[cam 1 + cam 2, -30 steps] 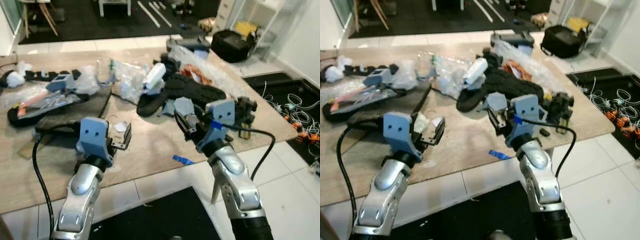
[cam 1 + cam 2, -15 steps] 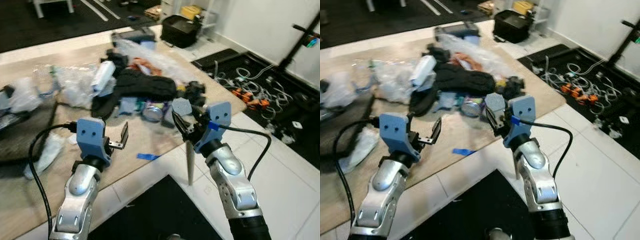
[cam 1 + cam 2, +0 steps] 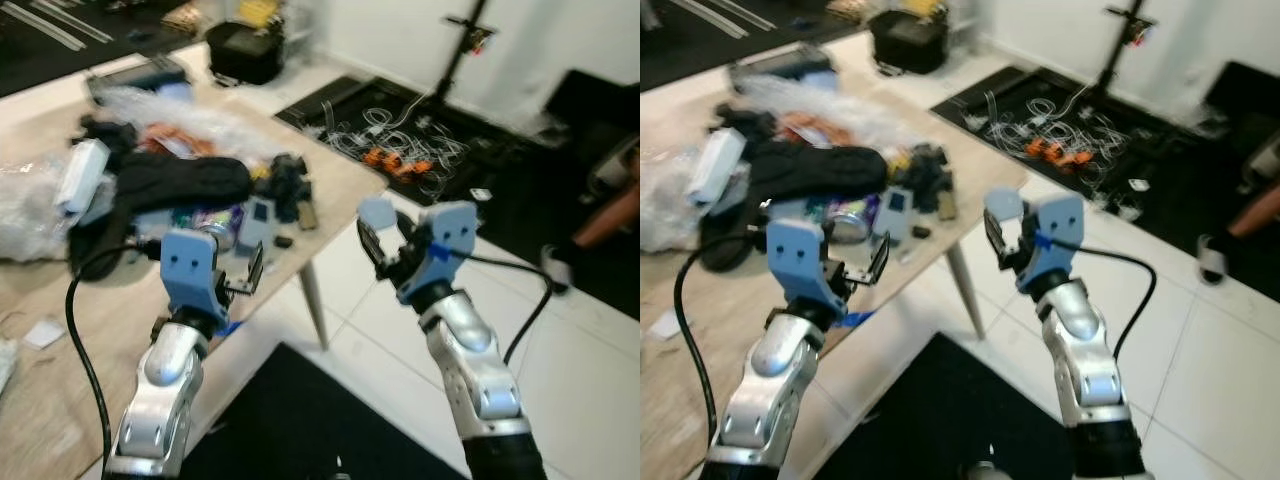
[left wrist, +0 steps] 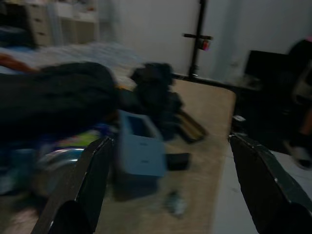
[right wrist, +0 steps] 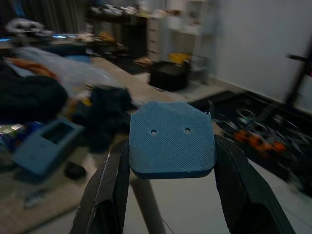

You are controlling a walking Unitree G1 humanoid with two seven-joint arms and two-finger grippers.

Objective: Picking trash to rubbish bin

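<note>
My right gripper (image 3: pixel 385 243) is shut on a flat blue plastic piece (image 5: pixel 171 139), held upright between the black fingers (image 5: pixel 109 190). It hangs over the white tiled floor, just past the wooden table's corner (image 3: pixel 345 185). My left gripper (image 3: pixel 248 278) is open with nothing between its fingers (image 4: pixel 83 190) and sits above the table's near edge. Ahead of it on the table lie a small blue box (image 4: pixel 140 148), a drink can (image 3: pixel 205 222) and a heap of black cloth (image 3: pixel 180 180).
Clear plastic bags (image 3: pixel 30 200) and other clutter cover the table's left part. Tangled cables (image 3: pixel 400 140) lie on a dark mat beyond the table, by a black stand (image 3: pixel 465 45). A black mat (image 3: pixel 300 420) is at my feet. A person's shoe (image 3: pixel 1215 255) shows at right.
The whole view has swung to the right, so the table has slid to the left of the picture. The right gripper still holds the blue piece, now over the floor rather than the table.
</note>
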